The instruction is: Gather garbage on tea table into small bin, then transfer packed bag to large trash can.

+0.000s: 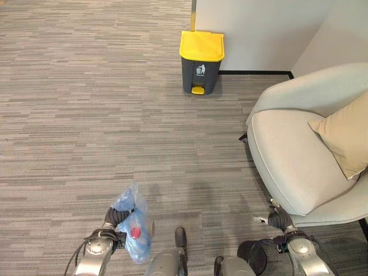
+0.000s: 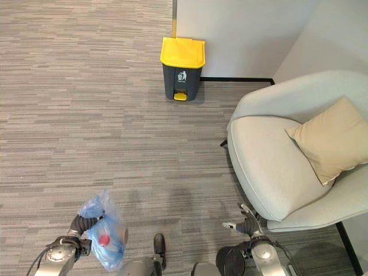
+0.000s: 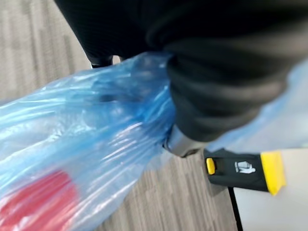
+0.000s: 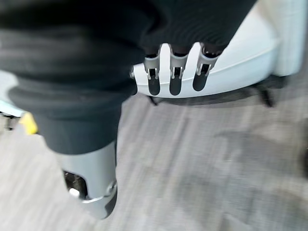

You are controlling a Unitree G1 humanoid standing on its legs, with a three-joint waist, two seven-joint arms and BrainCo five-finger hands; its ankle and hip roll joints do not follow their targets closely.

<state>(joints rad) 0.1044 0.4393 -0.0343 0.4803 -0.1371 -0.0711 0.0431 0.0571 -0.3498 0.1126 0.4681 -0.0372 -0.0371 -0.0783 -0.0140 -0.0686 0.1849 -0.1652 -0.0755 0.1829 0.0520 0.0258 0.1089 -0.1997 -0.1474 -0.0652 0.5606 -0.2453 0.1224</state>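
A packed blue plastic bag (image 1: 135, 232) with something red inside hangs from my left hand (image 1: 113, 217), low on the left above the carpet. That hand is shut on the bag's gathered top. In the left wrist view the bag (image 3: 86, 144) spreads out beside the dark hand cover (image 3: 216, 72). The large trash can (image 1: 201, 62), dark grey with a yellow lid and a yellow pedal, stands shut against the wall well ahead of me; the trash can (image 3: 245, 171) also shows past the bag. My right hand (image 1: 279, 219) hangs low on the right by the armchair, its fingers (image 4: 175, 77) straight and holding nothing.
A pale armchair (image 1: 299, 161) with a tan cushion (image 1: 348, 135) stands on the right, close to my right hand. A white wall (image 1: 259, 29) rises behind the can. Grey striped carpet (image 1: 115, 115) runs open between me and the can.
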